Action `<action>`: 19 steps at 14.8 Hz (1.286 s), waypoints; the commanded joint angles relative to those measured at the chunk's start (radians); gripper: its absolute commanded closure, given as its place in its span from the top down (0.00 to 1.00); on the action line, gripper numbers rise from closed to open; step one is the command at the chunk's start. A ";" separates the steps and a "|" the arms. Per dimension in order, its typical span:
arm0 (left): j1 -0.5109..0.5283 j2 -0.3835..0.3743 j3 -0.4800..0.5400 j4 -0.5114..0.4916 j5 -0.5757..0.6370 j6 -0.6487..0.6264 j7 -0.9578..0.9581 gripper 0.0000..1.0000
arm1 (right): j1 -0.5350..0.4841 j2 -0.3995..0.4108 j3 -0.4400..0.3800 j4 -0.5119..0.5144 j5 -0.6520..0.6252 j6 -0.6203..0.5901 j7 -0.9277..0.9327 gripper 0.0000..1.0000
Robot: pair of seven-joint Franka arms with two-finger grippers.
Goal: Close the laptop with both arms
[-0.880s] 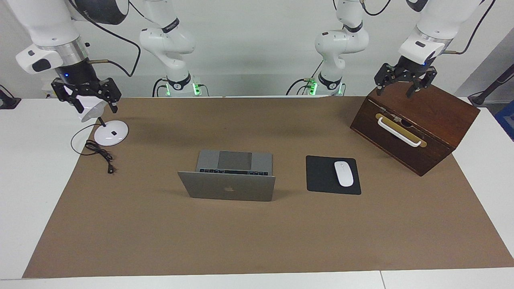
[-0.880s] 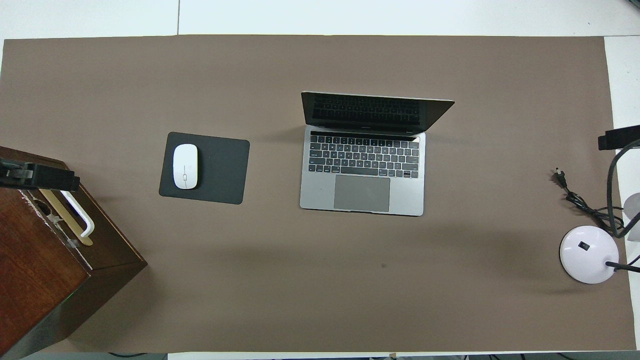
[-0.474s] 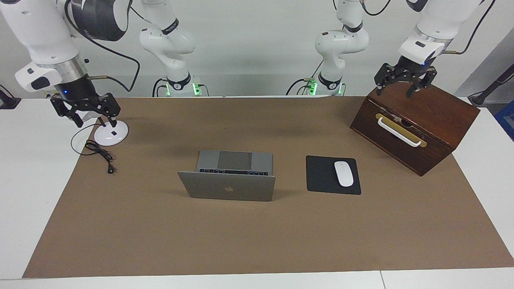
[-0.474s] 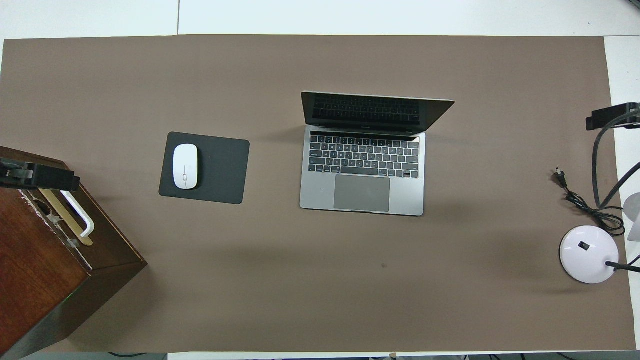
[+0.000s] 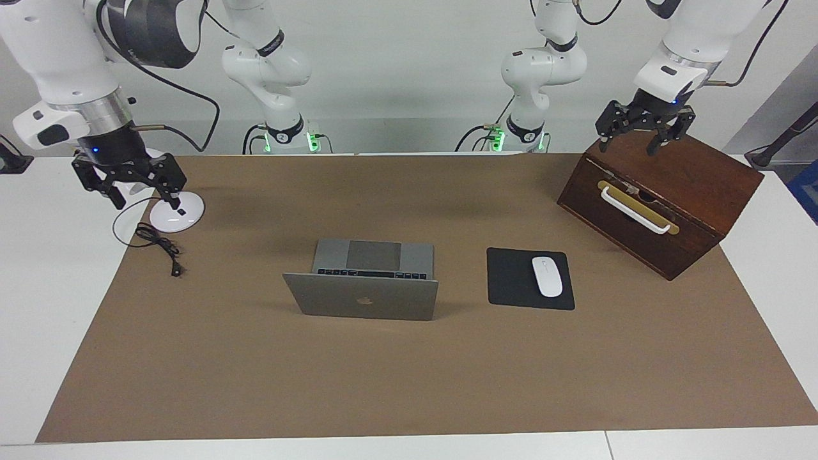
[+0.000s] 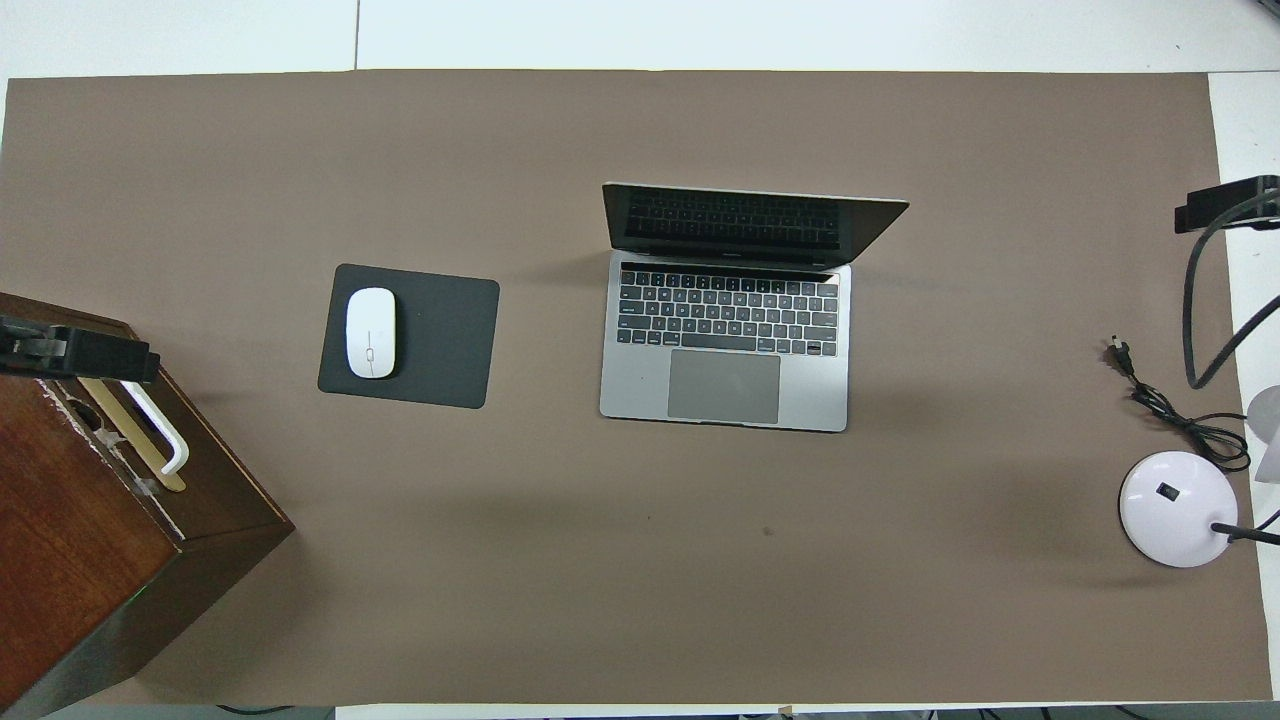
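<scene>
- laptop [image 5: 369, 281] open, lid up at a steep angle, logo side facing away from the robots; sits mid table on the brown mat [image 5: 409, 383]; keyboard and trackpad visible in the overhead view [image 6: 725, 330]
- left tool [image 5: 644, 135] up in the air over the top of the wooden box [image 5: 664, 204], fingers spread, holding nothing, not touching the box as far as the facing view shows
- right tool [image 5: 131, 188] over the right arm's end of the table, well in front of the white lamp base [image 5: 177, 213], fingers apart, empty
- in the overhead view only dark tips show: left tool [image 6: 75, 352] at the box edge, right tool [image 6: 1225, 205] at the mat's edge
- both tools well apart from the laptop, no contact with the lid
- black mouse pad [image 5: 514, 281] beside the laptop toward the left arm's end, white mouse [image 5: 547, 276] lying on it
- wooden box at the left arm's end, turned at an angle, white handle [image 5: 636, 211] on its front
- lamp base at the right arm's end, black cable [image 5: 156, 246] looped and trailing on the mat just beside it, plug end lying loose
- laptop base flat on the mat, nothing on it
</scene>
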 commanded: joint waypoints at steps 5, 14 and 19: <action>-0.007 -0.027 0.007 -0.028 -0.003 0.009 -0.013 1.00 | 0.008 0.014 0.011 0.006 0.017 0.001 0.070 1.00; -0.006 -0.027 0.007 -0.030 -0.003 0.013 -0.016 0.00 | 0.006 0.011 0.012 0.006 0.017 -0.007 0.070 1.00; -0.001 -0.027 0.007 -0.030 -0.006 0.015 -0.013 0.00 | 0.006 0.011 0.012 0.006 0.017 0.001 0.070 1.00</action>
